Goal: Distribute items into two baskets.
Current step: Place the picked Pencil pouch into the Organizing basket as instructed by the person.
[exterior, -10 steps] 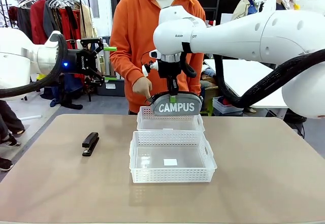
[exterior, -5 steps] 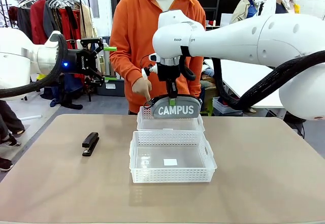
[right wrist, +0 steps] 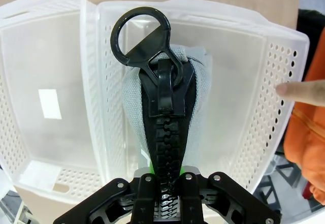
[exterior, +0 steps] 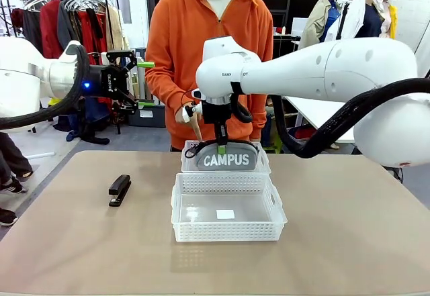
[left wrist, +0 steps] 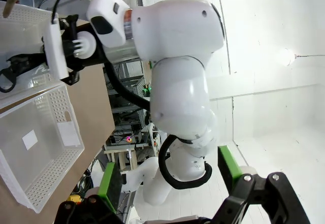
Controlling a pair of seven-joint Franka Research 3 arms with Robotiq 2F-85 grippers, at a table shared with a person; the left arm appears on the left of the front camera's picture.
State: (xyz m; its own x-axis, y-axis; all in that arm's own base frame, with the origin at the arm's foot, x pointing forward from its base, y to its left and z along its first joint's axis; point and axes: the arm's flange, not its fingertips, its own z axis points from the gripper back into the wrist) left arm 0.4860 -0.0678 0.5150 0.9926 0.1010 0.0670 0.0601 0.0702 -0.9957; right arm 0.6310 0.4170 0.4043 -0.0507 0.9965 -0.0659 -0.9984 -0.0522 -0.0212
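Pouch (exterior: 226, 160) lower, zip up, long axis crosswise, perhaps within far basket (exterior: 263, 166).

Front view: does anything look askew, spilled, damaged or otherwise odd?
Nothing stands out. The pouch hangs upright from the shut right gripper at the far basket. The near basket sits square in front of it. The stapler lies flat on the table to their left. Nothing looks spilled or damaged.

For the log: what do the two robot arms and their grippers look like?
The left arm and right arm are glossy white, rounded, with black corrugated cable hoses. The left gripper and right gripper are black with green pads.
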